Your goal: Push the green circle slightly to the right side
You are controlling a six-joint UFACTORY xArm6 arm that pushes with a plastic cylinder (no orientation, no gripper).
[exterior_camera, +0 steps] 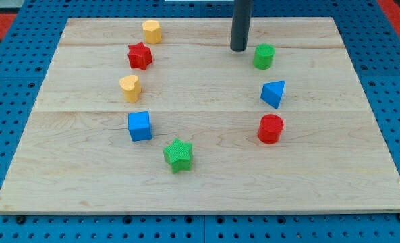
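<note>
The green circle (264, 56) is a short green cylinder near the view's top, right of centre, on the wooden board (200, 189). My tip (238, 48) is the lower end of the dark rod that comes down from the view's top. It stands just left of the green circle, slightly above it in the view, with a small gap between them.
A blue triangular block (273, 93) and a red cylinder (270, 128) lie below the green circle. On the left lie a yellow hexagon (152, 31), a red star (139, 55), a yellow heart (130, 87) and a blue cube (139, 125). A green star (179, 154) lies at bottom centre.
</note>
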